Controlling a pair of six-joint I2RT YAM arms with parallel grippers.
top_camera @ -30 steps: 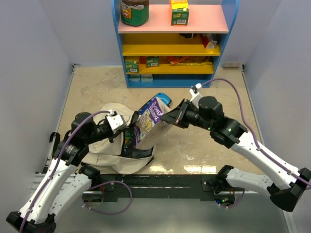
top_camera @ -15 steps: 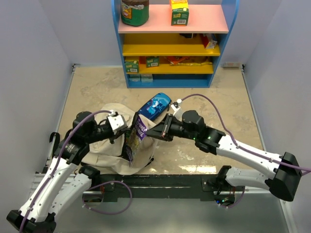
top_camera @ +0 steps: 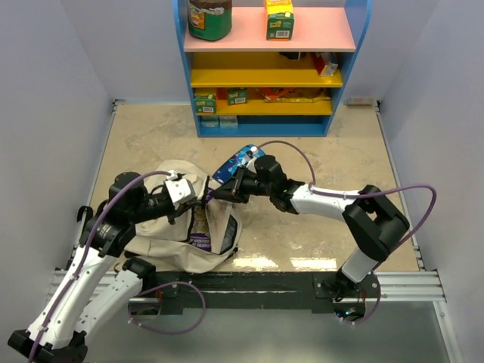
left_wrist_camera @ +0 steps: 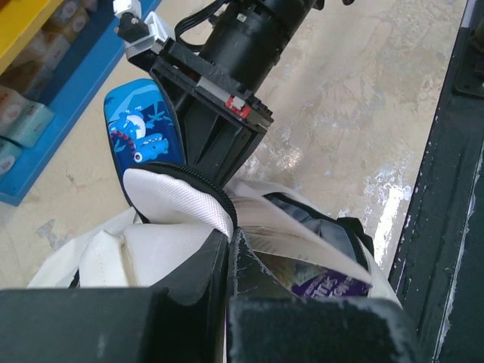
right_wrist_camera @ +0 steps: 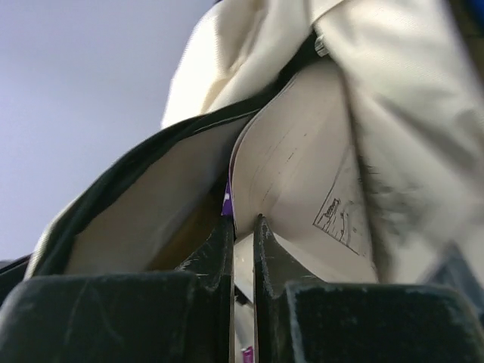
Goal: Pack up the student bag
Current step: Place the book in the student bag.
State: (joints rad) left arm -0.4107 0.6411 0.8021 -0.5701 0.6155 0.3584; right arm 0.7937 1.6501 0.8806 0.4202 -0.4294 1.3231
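Centre left of top view: student bag (top_camera: 162,238) slumped on worktop (top_camera: 340,151), mouth held open by left tool (top_camera: 198,203) clamped on its rim. Purple book (top_camera: 201,225), raised clear a second ago, now sunk mostly inside; right tool (top_camera: 227,193) reached leftward after it, pinched on cover edge. Blue pencil case (top_camera: 240,159) just behind, outside. Judged: insertion nearly complete, release pending.

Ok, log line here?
left fingers: shut on student bag rim | right fingers: shut on purple book, partly in bag | pencil case: outside
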